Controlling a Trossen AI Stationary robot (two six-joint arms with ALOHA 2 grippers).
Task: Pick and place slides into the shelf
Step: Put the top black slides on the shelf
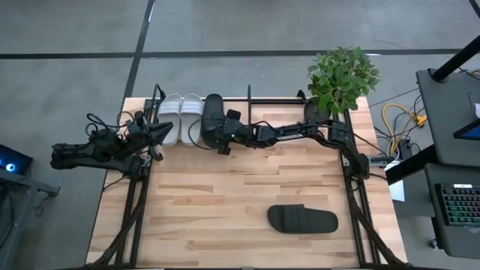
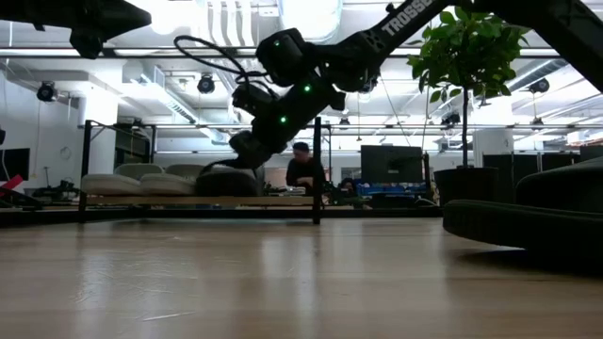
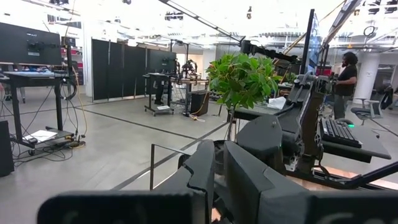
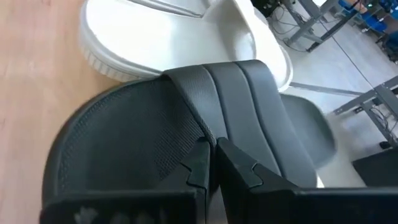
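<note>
A black slide point(image 1: 214, 120) sits in the shelf point(image 1: 277, 100) at the table's far edge, with my right gripper point(image 4: 213, 149) shut on its strap. To its left a white pair of slides point(image 1: 180, 116) rests sole-down on the shelf's board point(image 2: 283, 200). A second black slide point(image 1: 302, 219) lies flat on the table near the front right. My left gripper point(image 3: 214, 171) hovers shut and empty at the table's left edge, beside the shelf's left end. My right gripper pinches the black slide's strap at its edge point(image 4: 202, 134), near the middle of the strap, between its two fingers point(image 4: 245, 171). The fingers come slanting down from the table's right. The slide stays level, its sole point(image 2: 231, 186) at the height of the shelf's board.
A potted plant point(image 1: 341, 75) stands at the shelf's right end. Bare wood stretches across the table's middle point(image 1: 225, 187). A desk with a keyboard point(image 1: 457, 202) lies off the table's right side. A person point(image 2: 303, 169) stands in the room behind the shelf.
</note>
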